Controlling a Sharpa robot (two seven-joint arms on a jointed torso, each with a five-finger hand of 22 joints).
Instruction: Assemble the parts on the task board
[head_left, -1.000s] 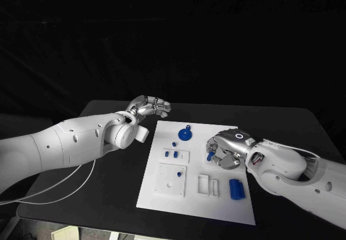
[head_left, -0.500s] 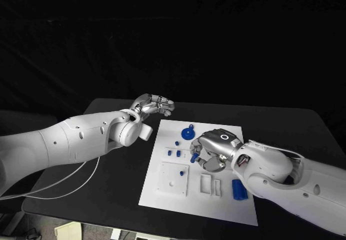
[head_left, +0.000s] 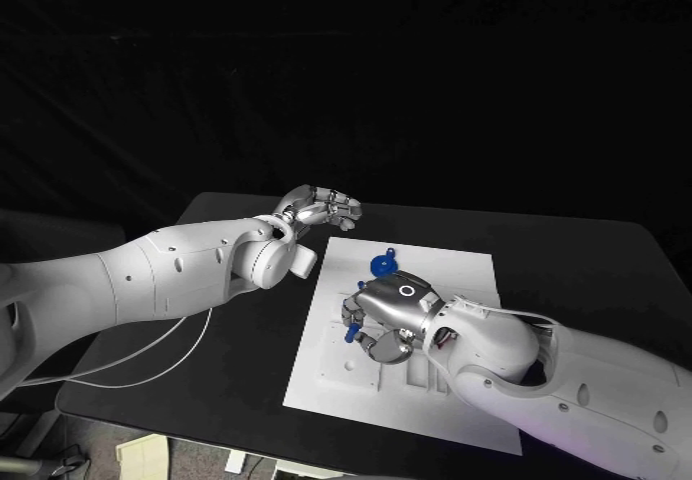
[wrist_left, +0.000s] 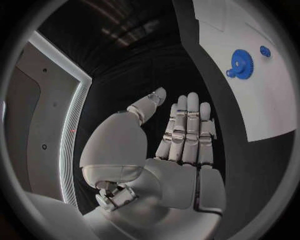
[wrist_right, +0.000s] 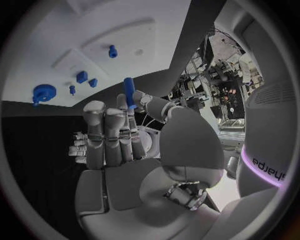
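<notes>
Now right hand (head_left: 387, 322), clamped on a blue peg (wrist_right: 129, 92), has swung toward 9 o'clock over the task board (head_left: 459, 262); insertion looks imminent. Left hand (head_left: 320, 208), fingers together and empty, hovers at the board's 11 o'clock.

We read one piece of text: "sharpa" in dark lowercase letters on the white curved shell of the right arm (wrist_right: 270, 150), just above a glowing purple ring, in the right wrist view. The lettering runs upside down along the shell as the picture shows it. We read no other text, number, label or sign: we find none legible on the white rectangular task board (head_left: 464, 278), on the small blue plastic parts (head_left: 382, 264), on the silver many-fingered hands or on the black table. The room clutter behind the arm in that same view is too small to read.
</notes>
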